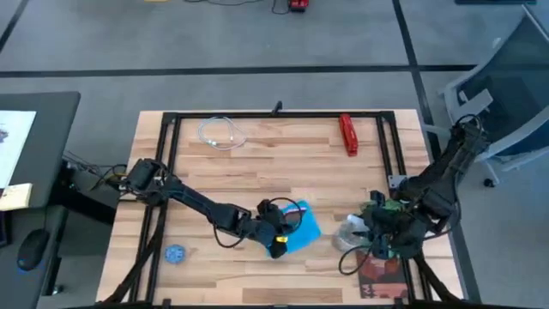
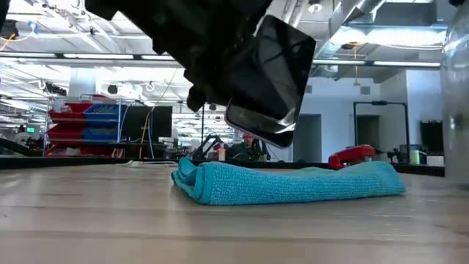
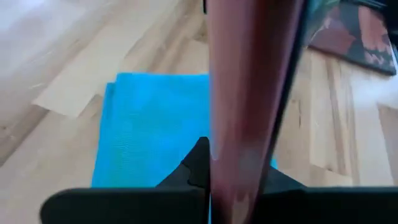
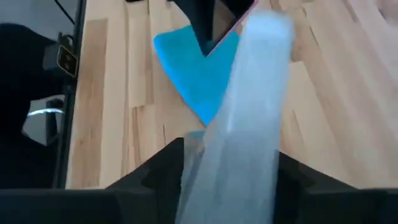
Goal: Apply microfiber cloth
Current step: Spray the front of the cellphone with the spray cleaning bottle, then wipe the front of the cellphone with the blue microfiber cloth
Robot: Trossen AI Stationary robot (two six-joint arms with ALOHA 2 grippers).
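Observation:
The sky-blue microfiber cloth [image 1: 305, 227] lies folded flat on the wooden table [image 1: 283, 163] near its front middle; it also shows in the low view [image 2: 293, 183]. A black smartphone [image 2: 272, 73] hangs tilted just above it, with my left gripper [image 1: 273, 235] shut on it. Right of the cloth, my right gripper [image 1: 371, 240] is shut on a clear, milky bottle [image 4: 249, 118]. My left gripper pinches the smartphone between its two fingers [image 3: 194, 163], at the phone's upper end [image 2: 242, 44]. It comes slanting down from the table's left. The phone hangs tilted, its lower end [image 2: 260, 126] toward the cloth and clear of it. My right gripper has the clear bottle's body [image 4: 231, 162] between its two fingers [image 4: 163, 169], coming from the table's right side. The bottle runs on past the fingertips toward the cloth. Whether its base rests on the table, I cannot tell.
A red tool [image 1: 347, 135] lies at the far right and a coil of clear cable [image 1: 221, 133] at the far left. A small blue disc [image 1: 175, 253] sits front left, a dark reddish mat [image 1: 382, 276] front right. Black frame rails [image 1: 171, 172] line the table's edges.

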